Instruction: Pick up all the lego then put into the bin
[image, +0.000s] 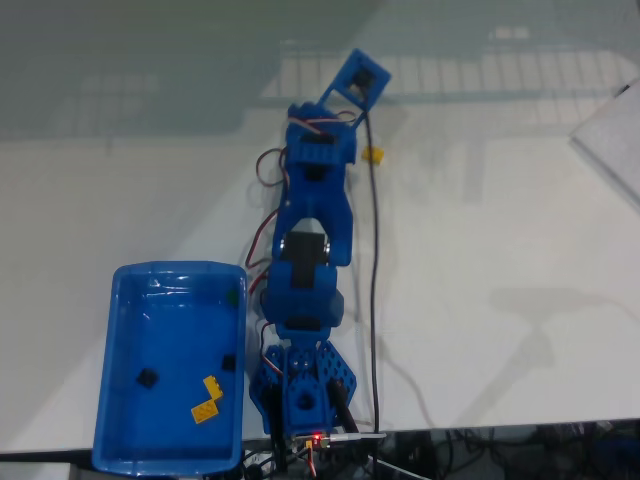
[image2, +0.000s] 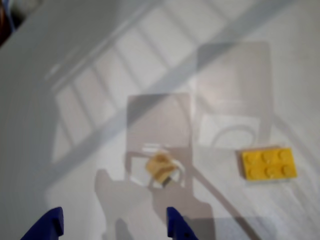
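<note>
Glossy blue plastic bin (image: 170, 370) sits at lower left of the fixed view, rectangular with rounded corners and a raised rim, just left of the arm base. Inside it: two yellow lego pieces (image: 208, 401) touching each other near the lower right, a small black brick (image: 148, 378) mid-floor, another dark one (image: 229, 362) by the right wall.

Blue printed arm (image: 310, 270) is stretched away from its base up the white table (image: 500, 250), wires looping alongside. A yellow brick (image: 374, 155) lies on the table just right of the wrist.

Wrist view: gripper (image2: 112, 225) comes in from the bottom edge, two blue fingertips (image2: 50, 222) set wide apart, nothing between them, touching nothing. A small tan brick (image2: 161, 166), tilted, rests on the table just ahead of the gap, nearer the right tip. The flat yellow studded brick (image2: 269, 164) lies off to the right, well outside the jaws. Table is smooth, glossy, streaked with shadow.
</note>
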